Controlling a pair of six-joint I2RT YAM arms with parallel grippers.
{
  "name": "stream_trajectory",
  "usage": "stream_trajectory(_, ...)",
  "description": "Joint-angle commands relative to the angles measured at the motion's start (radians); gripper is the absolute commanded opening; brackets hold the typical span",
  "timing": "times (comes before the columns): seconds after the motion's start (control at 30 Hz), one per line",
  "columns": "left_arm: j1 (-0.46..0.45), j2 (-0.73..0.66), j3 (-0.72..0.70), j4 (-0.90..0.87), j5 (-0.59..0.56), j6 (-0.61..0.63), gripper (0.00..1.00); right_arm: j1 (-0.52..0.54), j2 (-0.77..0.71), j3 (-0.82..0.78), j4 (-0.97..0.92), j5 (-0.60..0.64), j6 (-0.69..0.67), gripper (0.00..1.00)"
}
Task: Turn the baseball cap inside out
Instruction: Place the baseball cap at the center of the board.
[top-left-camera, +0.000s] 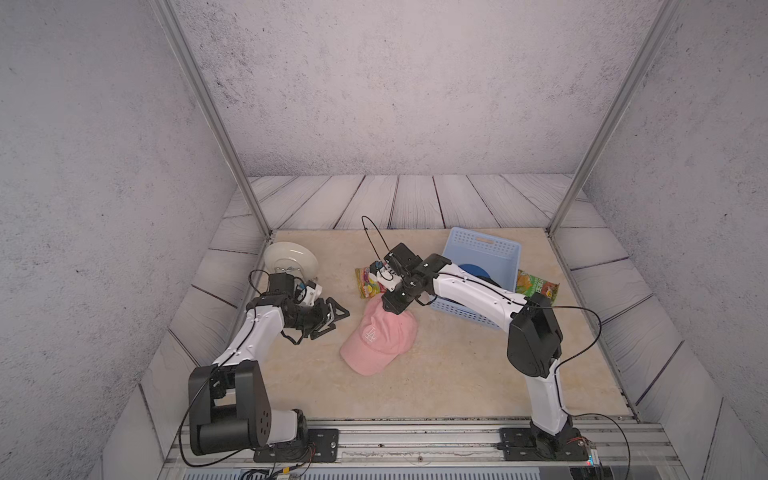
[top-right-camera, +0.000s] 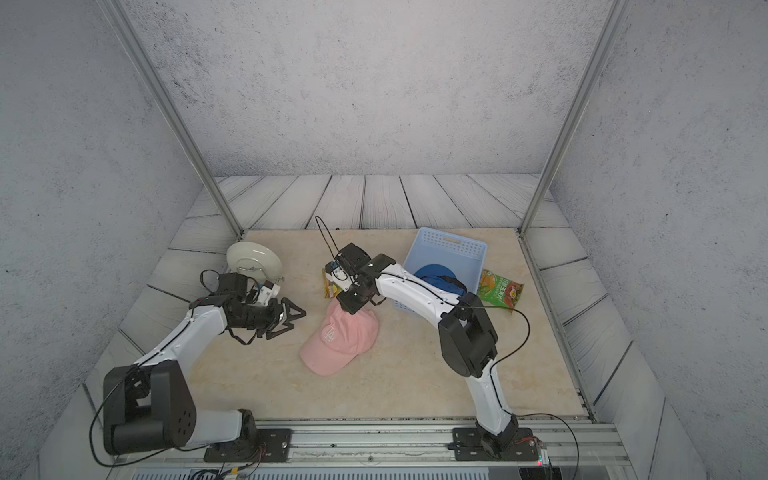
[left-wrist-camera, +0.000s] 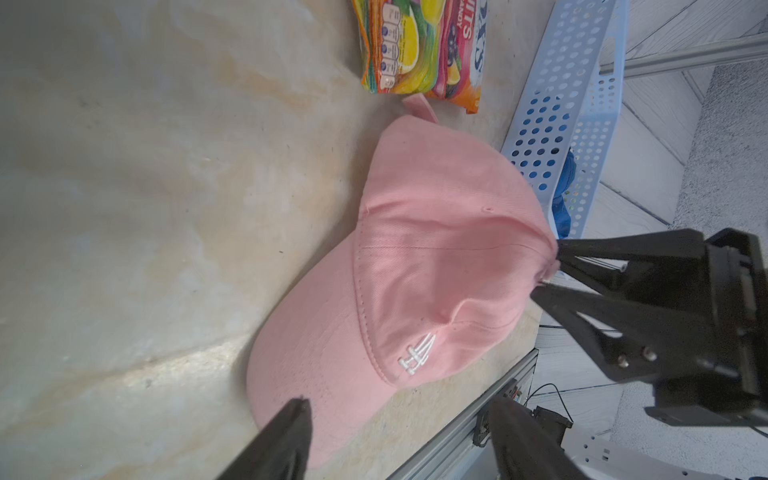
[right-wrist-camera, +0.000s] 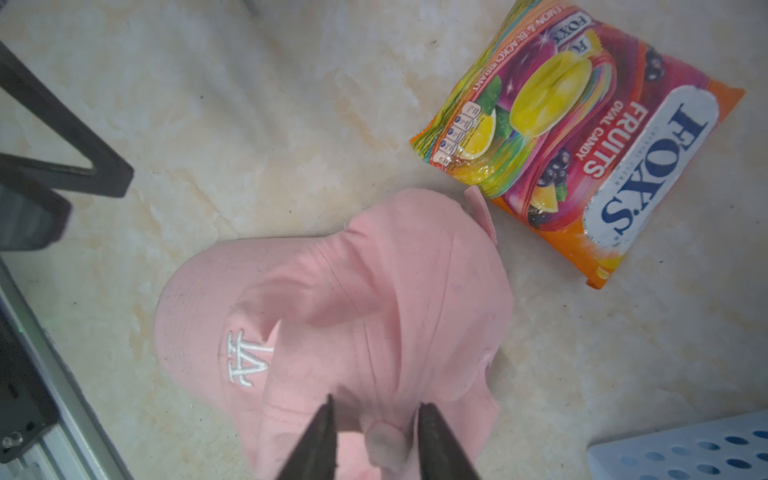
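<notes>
Cap: pink baseball cap (top-left-camera: 380, 338) right side out, crown up, mid-table (top-left-camera: 457, 374), just beside candy bag (right-wrist-camera: 582, 145).
Right gripper (right-wrist-camera: 376, 409): jaws partly parted, straddling crown button (right-wrist-camera: 384, 444).
Left gripper (top-left-camera: 338, 320): jaws wide, near cap, not touching.

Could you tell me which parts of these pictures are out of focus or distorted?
Right wrist view: the right gripper and the cap button between its fingers are blurred, the candy bag print sharp. Left wrist view: the left gripper is soft, the cap logo crisp. In both top views: wide-angle distortion splays the posts; light is even, shadows faint.
</notes>
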Motion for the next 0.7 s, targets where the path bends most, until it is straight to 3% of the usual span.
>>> stream_trajectory(0.0, 0.003, -0.061, 0.039, 0.026, -0.036, 0.063, 0.8, -0.001, -0.059, 0.027, -0.004, 0.017, -0.006, 0.58)
stream_trajectory(0.13, -0.004, -0.158, 0.037, 0.092, -0.071, 0.113, 0.83, -0.001, -0.175, -0.025, 0.058, 0.079, 0.002, 0.76)
stream_trajectory(0.4, -0.056, -0.298, 0.029, 0.22, -0.144, 0.201, 0.84, -0.037, -0.462, -0.294, 0.28, 0.263, 0.071, 0.93)
stream_trajectory(0.5, -0.114, -0.335, 0.0, 0.361, -0.177, 0.188, 0.85, -0.091, -0.553, -0.395, 0.342, 0.319, 0.141, 0.98)
stream_trajectory(0.67, -0.235, -0.323, -0.009, 0.536, -0.237, 0.2, 0.87, -0.28, -0.603, -0.499, 0.342, 0.34, 0.285, 1.0)
